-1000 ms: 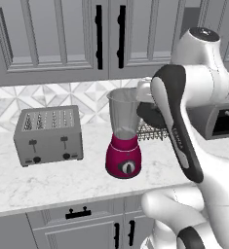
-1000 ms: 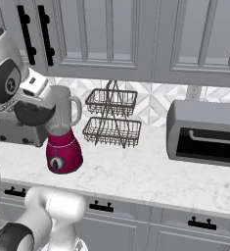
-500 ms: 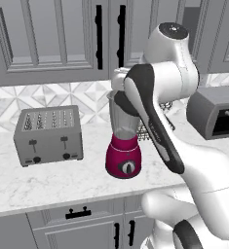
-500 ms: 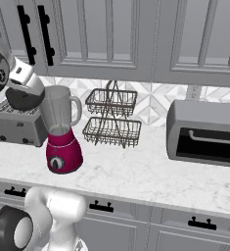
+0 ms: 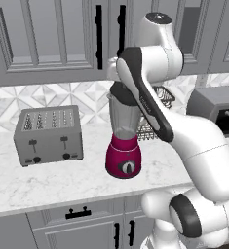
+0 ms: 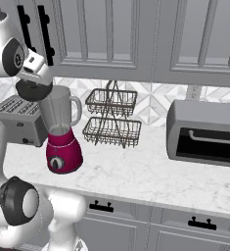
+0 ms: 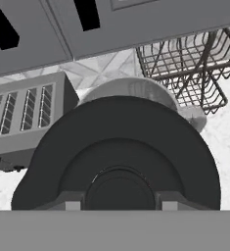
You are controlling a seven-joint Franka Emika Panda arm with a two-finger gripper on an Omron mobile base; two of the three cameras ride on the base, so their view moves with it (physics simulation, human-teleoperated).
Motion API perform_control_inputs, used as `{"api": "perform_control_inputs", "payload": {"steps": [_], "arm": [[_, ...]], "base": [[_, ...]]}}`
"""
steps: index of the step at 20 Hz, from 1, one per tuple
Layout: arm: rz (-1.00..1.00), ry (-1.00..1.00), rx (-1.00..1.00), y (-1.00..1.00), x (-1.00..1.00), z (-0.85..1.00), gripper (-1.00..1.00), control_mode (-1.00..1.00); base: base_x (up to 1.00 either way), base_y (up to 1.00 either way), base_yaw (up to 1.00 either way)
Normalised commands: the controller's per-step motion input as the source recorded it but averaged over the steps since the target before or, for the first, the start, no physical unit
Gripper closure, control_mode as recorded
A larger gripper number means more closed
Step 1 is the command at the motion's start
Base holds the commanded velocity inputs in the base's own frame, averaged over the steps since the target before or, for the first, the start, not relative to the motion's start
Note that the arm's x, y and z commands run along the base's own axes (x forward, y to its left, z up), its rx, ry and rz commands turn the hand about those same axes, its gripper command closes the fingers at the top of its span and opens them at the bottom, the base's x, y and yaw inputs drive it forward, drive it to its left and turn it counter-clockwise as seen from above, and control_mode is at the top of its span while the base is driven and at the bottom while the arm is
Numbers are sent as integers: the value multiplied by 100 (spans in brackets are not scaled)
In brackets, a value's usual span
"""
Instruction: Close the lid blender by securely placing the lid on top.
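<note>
The hand (image 6: 34, 84) sits just above the mouth of the blender (image 5: 124, 141), with the lid (image 7: 119, 157) held under it, partly over the jar's rim and offset toward the toaster (image 5: 48, 134) side. The blender stands on the counter (image 6: 150, 179) directly below the hand. The toaster is beside the hand, lower down, on the side away from the wire rack (image 6: 111, 117). The rack stands on the hand's other side, slightly behind the blender, and the oven (image 6: 204, 133) lies well beyond it. Cabinets (image 5: 43, 39) hang behind and above the hand.
</note>
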Motion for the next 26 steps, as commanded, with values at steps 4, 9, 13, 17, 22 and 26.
{"api": "perform_control_inputs", "payload": {"steps": [4,9,13,17,22,26], "arm": [[0,3,0,0,56,0,100,-100],[0,2,0,-3,46,0,100,-100],[0,0,0,-11,51,0,100,-100],[0,3,0,-12,24,-4,100,-100],[0,2,0,-12,0,-4,100,-100],[0,0,0,-2,0,-7,100,-100]], "base": [[0,0,0],[0,0,0],[0,0,0],[0,0,0],[0,0,0],[0,0,0]]}}
